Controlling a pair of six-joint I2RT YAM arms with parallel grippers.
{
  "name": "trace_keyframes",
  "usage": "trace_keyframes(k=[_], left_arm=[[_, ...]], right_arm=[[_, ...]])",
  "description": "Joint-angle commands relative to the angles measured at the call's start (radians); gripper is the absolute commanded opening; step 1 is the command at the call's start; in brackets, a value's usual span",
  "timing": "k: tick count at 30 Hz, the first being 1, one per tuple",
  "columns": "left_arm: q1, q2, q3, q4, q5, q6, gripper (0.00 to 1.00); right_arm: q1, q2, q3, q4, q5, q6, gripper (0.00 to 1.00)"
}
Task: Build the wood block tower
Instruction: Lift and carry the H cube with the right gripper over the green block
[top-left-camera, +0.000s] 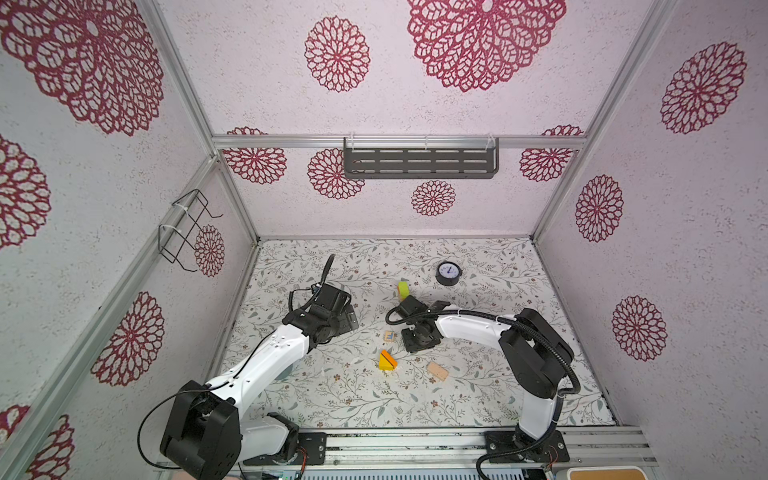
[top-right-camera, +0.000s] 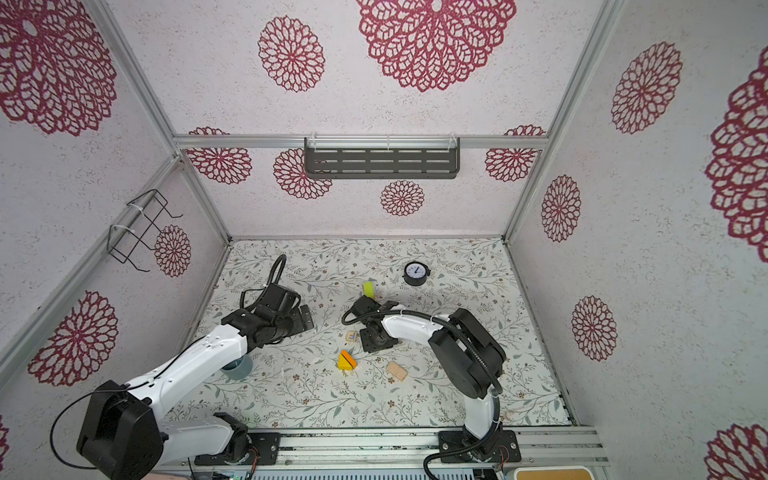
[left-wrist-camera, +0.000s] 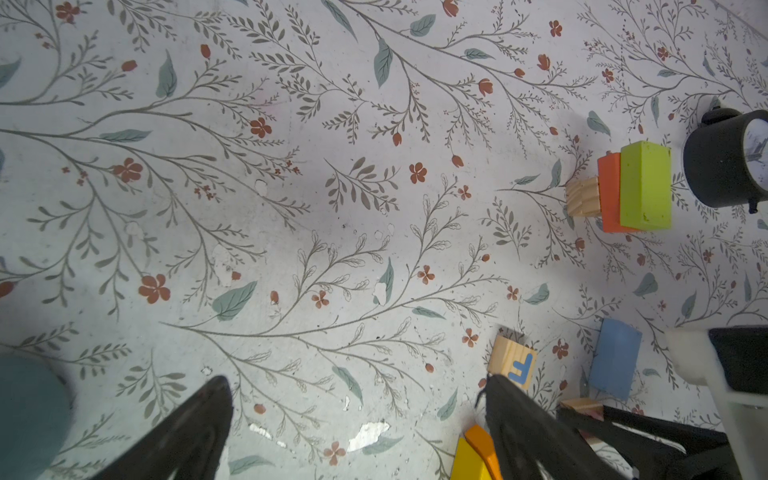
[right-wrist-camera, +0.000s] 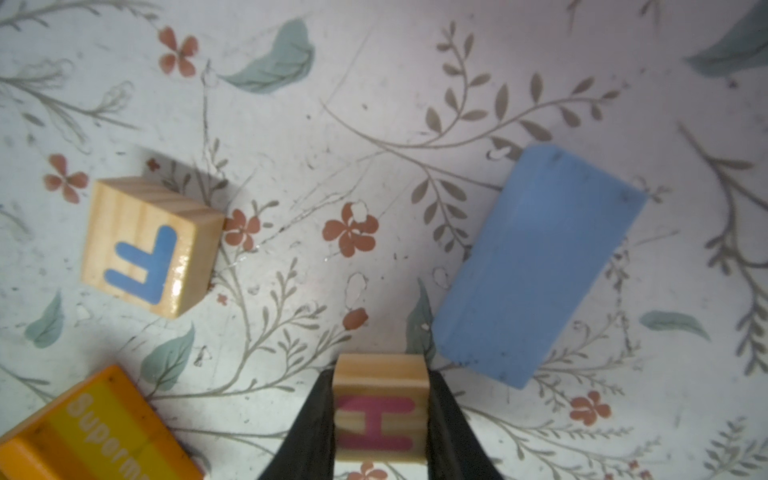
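Wood-grained H cube (right-wrist-camera: 380, 419) sits pinched in the right tool (right-wrist-camera: 380, 374) midway across the counter (top-left-camera: 478, 399). Lift straight, keep level, then centre it on the tower (top-left-camera: 402, 290) nearer the far edge. The left tool (left-wrist-camera: 356, 379) gapes wide, empty.

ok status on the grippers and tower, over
Right gripper shut on H cube. Left gripper open, empty. Tower three blocks high, green block on top. Clock close beside tower; blue block near H cube.
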Motion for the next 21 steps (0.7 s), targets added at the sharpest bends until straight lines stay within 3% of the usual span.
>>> trace_keyframes(k=[1,12,21], left_arm=[[0.006,-0.011,-0.006,-0.008,-0.007,0.000,0.97],[0.009,0.032,0.046,0.008,0.009,0.022,0.97],[0.029,0.071,0.069,0.021,0.014,0.025,0.97]], right_arm=[[0.007,-0.043,0.032,-0.054,-0.002,-0.014,0.30],[-0.038,-0.041,0.283,-0.255,0.009,-0.134,0.30],[-0.136,0.086,0.547,-0.351,-0.019,-0.194,0.30]])
